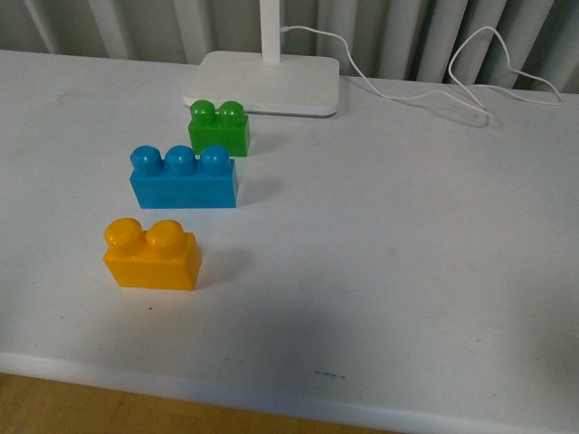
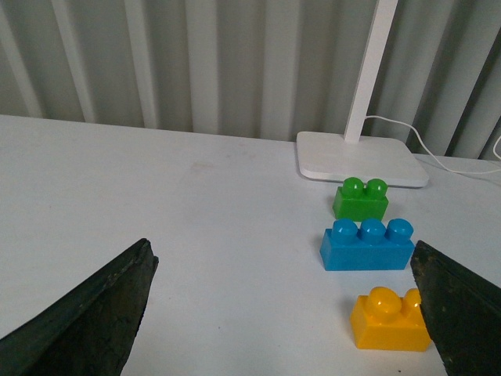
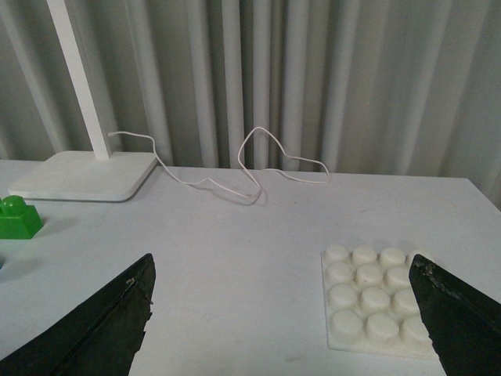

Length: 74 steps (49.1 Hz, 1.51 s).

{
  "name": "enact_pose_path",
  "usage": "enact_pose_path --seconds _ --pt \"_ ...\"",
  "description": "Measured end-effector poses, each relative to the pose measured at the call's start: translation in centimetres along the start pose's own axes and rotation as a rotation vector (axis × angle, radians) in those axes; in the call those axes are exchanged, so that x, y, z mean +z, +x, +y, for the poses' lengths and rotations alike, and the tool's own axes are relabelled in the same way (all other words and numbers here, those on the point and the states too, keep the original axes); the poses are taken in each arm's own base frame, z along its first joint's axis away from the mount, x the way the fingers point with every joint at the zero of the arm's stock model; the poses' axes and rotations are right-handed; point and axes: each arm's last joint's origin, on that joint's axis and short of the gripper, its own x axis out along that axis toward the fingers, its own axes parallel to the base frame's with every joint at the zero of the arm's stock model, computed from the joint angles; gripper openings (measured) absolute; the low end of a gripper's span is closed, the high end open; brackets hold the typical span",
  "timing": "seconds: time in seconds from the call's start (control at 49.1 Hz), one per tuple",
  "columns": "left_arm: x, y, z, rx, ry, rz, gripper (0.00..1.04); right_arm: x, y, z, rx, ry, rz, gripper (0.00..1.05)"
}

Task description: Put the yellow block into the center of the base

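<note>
Open left hand (image 2: 280,258) sees yellow block (image 2: 389,321); open right hand (image 3: 282,266) alone sees, apparently, the base (image 3: 368,300).

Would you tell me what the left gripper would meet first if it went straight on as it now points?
Most likely the yellow block: it lies just ahead of one finger of the open left gripper, overlapping its line. The middle shows only bare table. Depth is hard to judge.
</note>
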Motion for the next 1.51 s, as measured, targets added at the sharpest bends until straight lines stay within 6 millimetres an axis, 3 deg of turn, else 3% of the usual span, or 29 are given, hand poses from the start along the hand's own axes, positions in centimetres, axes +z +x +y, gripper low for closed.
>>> enact_pose_path --seconds 0.875,1.018,1.221,1.344,1.506 --pt "0.0 0.0 0.0 0.000 0.000 0.000 0.98 0.0 0.0 0.0 0.000 0.000 0.000 0.95" --pt "0.0 0.0 0.0 0.000 0.000 0.000 0.98 -0.1 0.6 -0.4 -0.073 0.033 0.288 0.95" --pt "0.0 0.0 0.0 0.000 0.000 0.000 0.98 1.9 3.6 -2.0 -0.109 0.060 0.463 0.95" --pt "0.0 0.0 0.0 0.000 0.000 0.000 0.98 3.0 7.0 -3.4 -0.170 0.060 0.593 0.95" --pt "0.0 0.0 0.0 0.000 0.000 0.000 0.98 2.8 12.1 -4.9 -0.204 0.049 0.750 0.95"
